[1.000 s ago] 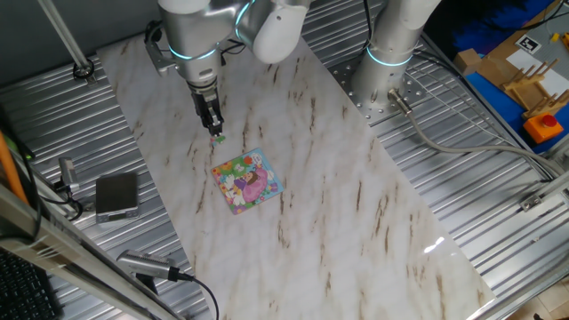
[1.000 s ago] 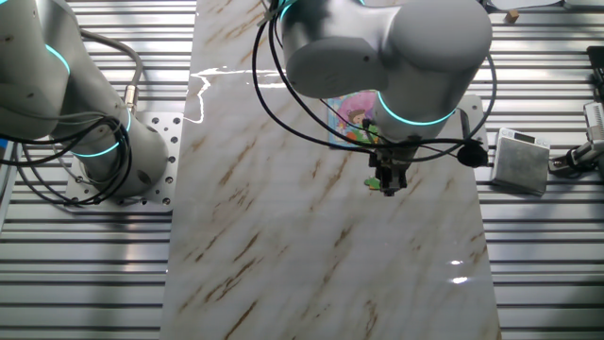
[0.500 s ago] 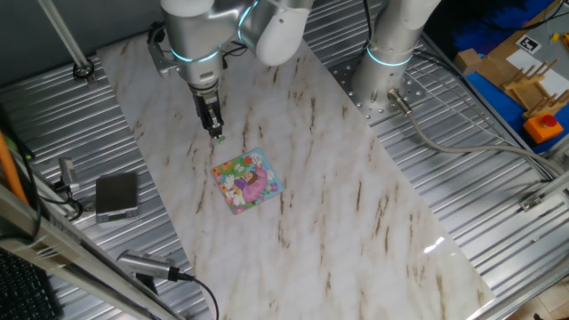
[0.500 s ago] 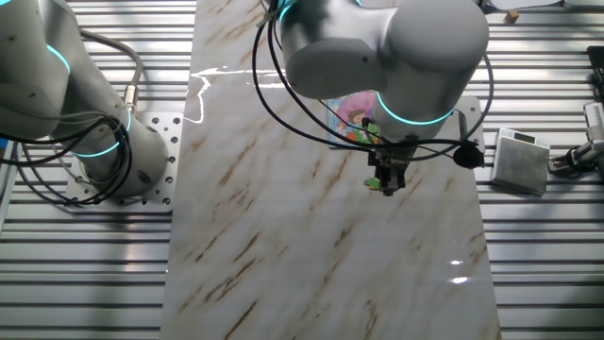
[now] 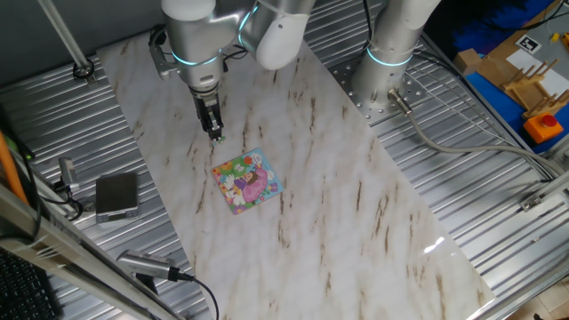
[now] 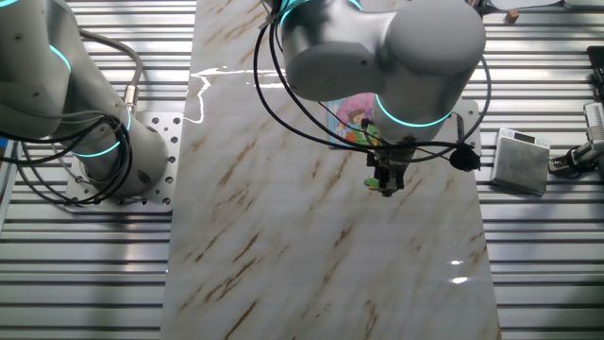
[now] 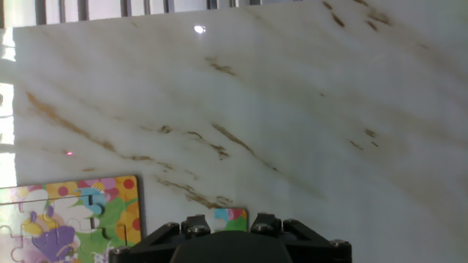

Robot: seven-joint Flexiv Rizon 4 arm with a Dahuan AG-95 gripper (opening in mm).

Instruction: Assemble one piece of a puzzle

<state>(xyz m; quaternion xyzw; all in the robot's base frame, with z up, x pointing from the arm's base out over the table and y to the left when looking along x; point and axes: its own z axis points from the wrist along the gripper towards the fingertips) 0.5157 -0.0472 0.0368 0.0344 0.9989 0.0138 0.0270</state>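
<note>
The puzzle (image 5: 247,180) is a small square cartoon board in pink, purple, yellow and green, lying flat on the marble table. It is partly hidden behind the arm in the other fixed view (image 6: 351,113) and fills the lower left of the hand view (image 7: 69,219). My gripper (image 5: 214,133) points straight down just beyond the board's far left corner, clear of it. It is shut on the piece (image 7: 231,217), a tiny green bit with some blue and red, held between the fingertips. The piece also shows at the gripper tips (image 6: 387,191) in the other fixed view.
A grey box (image 5: 116,196) sits on the ribbed metal left of the marble slab, also in the other fixed view (image 6: 521,161). A second arm's base (image 5: 388,67) stands at the slab's far right edge. Cables trail beside it.
The gripper has hardly moved. The piece stays between the fingers.
</note>
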